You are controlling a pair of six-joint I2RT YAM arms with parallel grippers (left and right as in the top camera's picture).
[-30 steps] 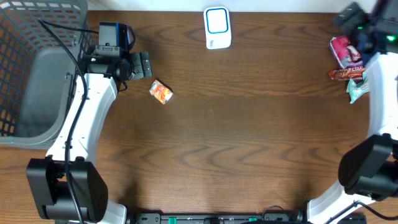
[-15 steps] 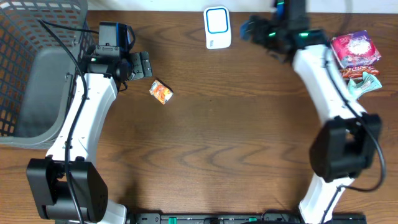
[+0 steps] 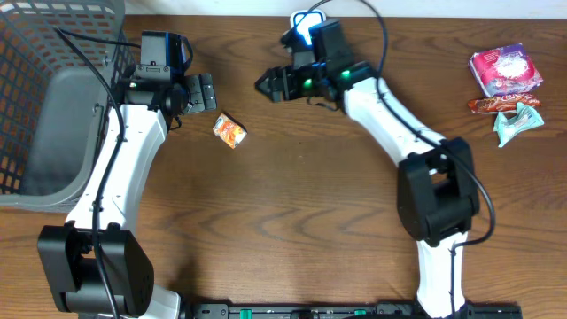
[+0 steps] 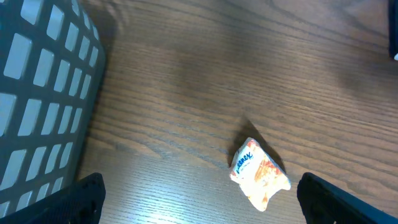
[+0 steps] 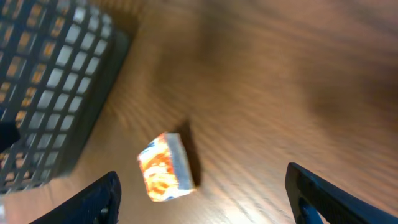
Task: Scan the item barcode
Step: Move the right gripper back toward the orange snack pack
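Observation:
The item is a small orange and white packet [image 3: 229,131] lying on the wooden table. My left gripper [image 3: 209,91] hangs just up and left of it, open and empty. In the left wrist view the packet [image 4: 260,174] lies ahead between the wide-spread fingertips [image 4: 351,199], nearer the right one. My right gripper [image 3: 268,86] sits to the packet's upper right, open, with nothing between its jaws. The right wrist view is blurred; there the packet [image 5: 163,168] lies toward the left finger [image 5: 93,199]. The white scanner [image 3: 309,40] at the back edge is partly covered by the right arm.
A grey mesh basket [image 3: 53,97] fills the left side and shows in both wrist views [image 4: 43,93] [image 5: 50,87]. At the far right lie a pink packet [image 3: 505,69], a brown bar [image 3: 496,105] and a teal wrapper [image 3: 516,122].
The right arm has swung from the far right edge across the table to the back centre, by the scanner. The left arm and the packet have not moved.

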